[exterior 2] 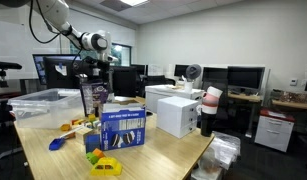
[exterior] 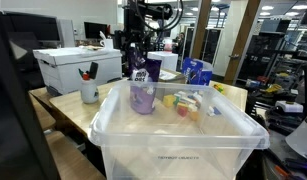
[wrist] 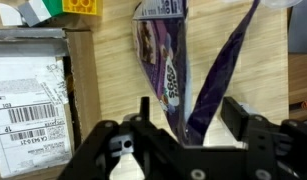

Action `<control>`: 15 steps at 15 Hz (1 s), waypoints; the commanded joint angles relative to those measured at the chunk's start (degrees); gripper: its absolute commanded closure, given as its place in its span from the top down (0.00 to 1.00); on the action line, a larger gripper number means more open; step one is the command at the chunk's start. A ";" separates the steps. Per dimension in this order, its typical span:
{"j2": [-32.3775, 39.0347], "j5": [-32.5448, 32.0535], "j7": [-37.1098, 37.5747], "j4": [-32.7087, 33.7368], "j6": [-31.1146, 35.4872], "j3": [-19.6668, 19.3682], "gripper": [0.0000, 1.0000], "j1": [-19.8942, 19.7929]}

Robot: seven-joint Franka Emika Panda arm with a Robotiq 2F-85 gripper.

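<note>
My gripper (exterior: 140,62) is opening at the top of a purple snack bag (exterior: 143,93), which stands below it on the wooden table. In an exterior view the gripper (exterior 2: 91,76) is opening around the bag (exterior 2: 93,100) just behind a blue box. In the wrist view the bag (wrist: 161,55) stands with its top between my two fingers (wrist: 190,122), folded, with bare tabletop under it. The bag is behind the far wall of a clear plastic bin (exterior: 183,128) and is seen through that wall.
Beside the clear bin (exterior 2: 38,100) are small yellow and coloured items (exterior: 178,101). A white box (exterior: 78,66), a mug with pens (exterior: 89,90) and a blue box (exterior 2: 123,128) stand on the table. A labelled box (wrist: 28,90) lies beside the bag.
</note>
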 commanded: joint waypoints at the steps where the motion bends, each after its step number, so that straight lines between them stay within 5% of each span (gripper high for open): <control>1: -0.60 1.43 -2.72 -1.89 -0.88 0.44 0.99 -0.32; 15: -0.83 1.71 -5.02 -4.57 0.47 0.71 1.00 -0.27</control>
